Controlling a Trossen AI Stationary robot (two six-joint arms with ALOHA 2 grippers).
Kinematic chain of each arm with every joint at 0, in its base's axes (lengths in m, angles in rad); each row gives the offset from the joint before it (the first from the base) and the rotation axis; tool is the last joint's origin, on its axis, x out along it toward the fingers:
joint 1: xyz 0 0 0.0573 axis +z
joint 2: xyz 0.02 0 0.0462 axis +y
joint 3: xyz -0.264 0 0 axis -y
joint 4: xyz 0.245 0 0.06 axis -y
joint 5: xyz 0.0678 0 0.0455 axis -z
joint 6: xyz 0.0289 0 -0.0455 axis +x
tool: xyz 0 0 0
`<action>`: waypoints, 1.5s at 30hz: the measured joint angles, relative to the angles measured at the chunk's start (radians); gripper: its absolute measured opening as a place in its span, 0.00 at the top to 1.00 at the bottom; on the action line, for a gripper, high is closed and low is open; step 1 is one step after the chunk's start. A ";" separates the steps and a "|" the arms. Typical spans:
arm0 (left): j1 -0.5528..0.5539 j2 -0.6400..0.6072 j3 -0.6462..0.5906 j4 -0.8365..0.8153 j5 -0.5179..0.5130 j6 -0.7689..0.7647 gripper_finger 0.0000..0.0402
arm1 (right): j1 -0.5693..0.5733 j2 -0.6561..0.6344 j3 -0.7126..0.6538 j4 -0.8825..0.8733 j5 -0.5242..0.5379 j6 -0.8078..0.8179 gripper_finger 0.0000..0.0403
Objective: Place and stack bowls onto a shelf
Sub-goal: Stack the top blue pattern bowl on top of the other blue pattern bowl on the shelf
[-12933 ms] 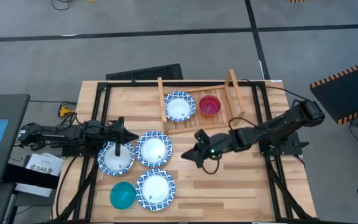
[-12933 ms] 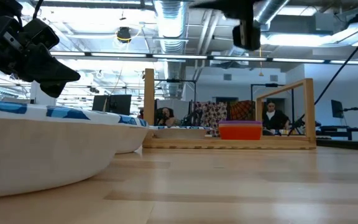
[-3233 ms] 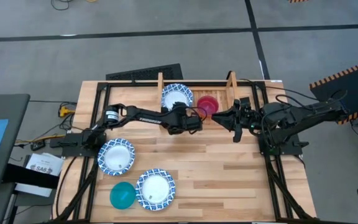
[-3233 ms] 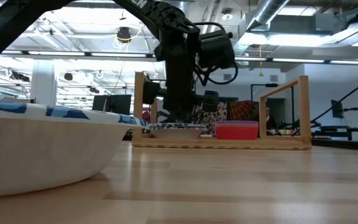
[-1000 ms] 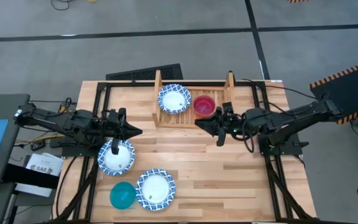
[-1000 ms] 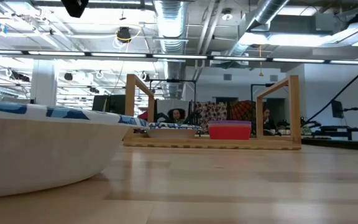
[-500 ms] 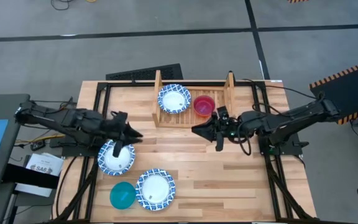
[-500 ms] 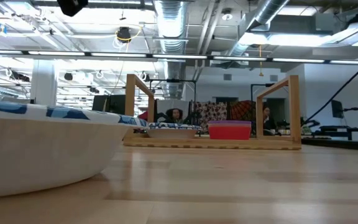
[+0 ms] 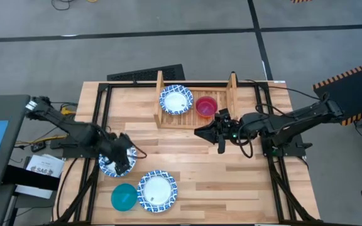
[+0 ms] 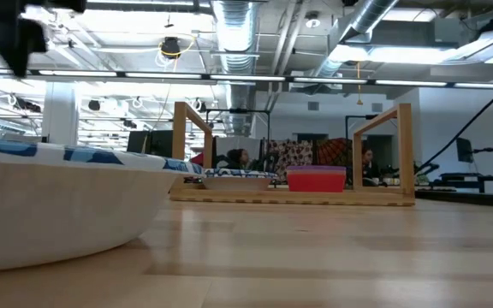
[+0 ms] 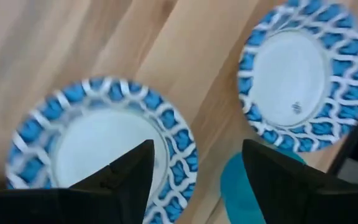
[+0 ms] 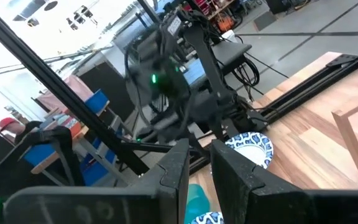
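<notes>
The wooden shelf [image 9: 193, 116] stands at the table's far middle. On its slats rest a blue-rimmed white bowl [image 9: 176, 100] and a red bowl [image 9: 206, 105]. Near the left front, two more blue-rimmed bowls [image 9: 112, 164] [image 9: 157, 191] and a teal bowl [image 9: 124, 197] sit on the table. My left gripper [image 9: 124, 161] points steeply down, open, over the first of these. In the left wrist view one finger [image 11: 132, 171] stands over that bowl's inside, the other [image 11: 272, 174] outside its rim [image 11: 182, 155]. My right gripper [image 9: 198, 132] hangs level in front of the shelf, narrowly open, with nothing between its fingers.
A black metal frame [image 9: 105, 94] borders the table, and a black pad [image 9: 146, 73] lies at its far edge. In the low view one blue-rimmed bowl [image 10: 58, 205] fills the near left. Bare wood lies between the shelf and the front bowls.
My left gripper has gone toward the table's near edge, from beside the bowl to over it. It has tipped from level to pointing steeply down and has opened. The bowls and the shelf have stayed where they were.
</notes>
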State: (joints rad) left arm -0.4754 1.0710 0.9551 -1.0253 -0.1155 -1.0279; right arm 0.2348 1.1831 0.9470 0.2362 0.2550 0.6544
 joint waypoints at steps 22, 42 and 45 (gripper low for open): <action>-0.099 0.300 -0.141 0.216 -0.001 -0.305 0.43 | 0.000 0.000 0.000 -0.017 0.000 0.003 0.76; -0.098 0.435 -0.141 0.242 -0.004 -0.321 0.56 | 0.000 0.000 0.000 -0.046 0.000 0.019 0.76; -0.098 0.433 -0.141 0.239 -0.004 -0.319 0.66 | 0.000 0.000 0.000 -0.053 0.000 0.019 0.76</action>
State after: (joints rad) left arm -0.5731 1.5036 0.8139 -0.7863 -0.1200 -1.3468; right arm 0.2348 1.1831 0.9470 0.1837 0.2546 0.6735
